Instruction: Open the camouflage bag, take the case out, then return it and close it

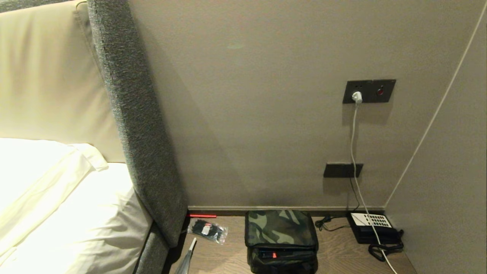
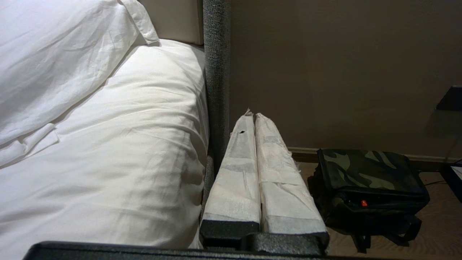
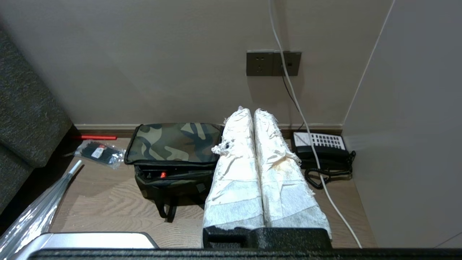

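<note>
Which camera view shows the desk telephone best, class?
The right wrist view: the desk telephone shows whole, keypad and coiled cord included. The head view shows it smaller, near the frame's bottom. The left wrist view catches only a dark edge.

Left gripper [image 2: 254, 117] and right gripper [image 3: 251, 112] both closed, holding nothing.

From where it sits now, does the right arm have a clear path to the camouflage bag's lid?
Probably yes. The right gripper, fingers shut, hangs in front of the camouflage bag with nothing between them. The telephone and its cord lie off to the other side.
</note>
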Available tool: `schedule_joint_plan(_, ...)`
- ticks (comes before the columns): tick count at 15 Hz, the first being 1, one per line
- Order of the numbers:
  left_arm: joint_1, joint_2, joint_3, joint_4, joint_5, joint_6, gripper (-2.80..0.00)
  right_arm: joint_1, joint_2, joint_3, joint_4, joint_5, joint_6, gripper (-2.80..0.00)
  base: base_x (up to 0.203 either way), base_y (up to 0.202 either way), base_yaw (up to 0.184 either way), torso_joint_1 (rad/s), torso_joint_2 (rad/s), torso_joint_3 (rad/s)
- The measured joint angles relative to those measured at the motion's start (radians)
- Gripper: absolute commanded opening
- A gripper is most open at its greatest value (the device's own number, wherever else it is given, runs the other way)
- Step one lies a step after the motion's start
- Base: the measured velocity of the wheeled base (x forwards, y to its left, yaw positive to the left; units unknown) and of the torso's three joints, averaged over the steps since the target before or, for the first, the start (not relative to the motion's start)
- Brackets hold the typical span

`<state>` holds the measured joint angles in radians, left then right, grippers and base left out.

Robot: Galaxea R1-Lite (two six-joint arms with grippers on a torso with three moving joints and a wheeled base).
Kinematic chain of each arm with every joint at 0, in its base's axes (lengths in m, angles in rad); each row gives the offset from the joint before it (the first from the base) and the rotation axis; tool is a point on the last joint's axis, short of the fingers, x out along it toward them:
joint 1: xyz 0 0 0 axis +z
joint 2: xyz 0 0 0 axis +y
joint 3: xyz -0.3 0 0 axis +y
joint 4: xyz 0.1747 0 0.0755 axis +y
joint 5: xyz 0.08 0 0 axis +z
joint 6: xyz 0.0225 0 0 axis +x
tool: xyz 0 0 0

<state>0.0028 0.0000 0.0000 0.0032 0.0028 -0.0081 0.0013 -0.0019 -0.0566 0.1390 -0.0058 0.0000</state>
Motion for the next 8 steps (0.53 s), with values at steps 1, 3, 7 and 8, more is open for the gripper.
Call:
schedule_joint_plan(1, 0.0, 0.0, 0.0, 0.0, 0.0, 0.001, -2.8, 0.0, 0.0, 0.0, 0.0, 0.0, 0.0, -2.8, 0.0, 0.0, 0.0, 0.0, 0.0, 0.0)
schedule_joint_plan(3, 0.0, 0.0, 0.0, 0.0, 0.0, 0.0, -2.8, 0.0, 0.0, 0.0, 0.0, 0.0, 0.0, -2.8, 0.0, 0.0, 0.0, 0.0, 0.0, 0.0)
schedule_joint_plan(7, 0.0, 0.0, 0.0, -0.001, 0.0, 0.0, -2.8, 0.0, 0.0, 0.0, 0.0, 0.0, 0.0, -2.8, 0.0, 0.0, 0.0, 0.0, 0.0, 0.0)
schedule_joint_plan(8, 0.0, 0.0, 0.0, -0.001, 0.0, 0.0, -2.8, 0.0, 0.0, 0.0, 0.0, 0.0, 0.0, -2.8, 0.0, 0.0, 0.0, 0.0, 0.0, 0.0)
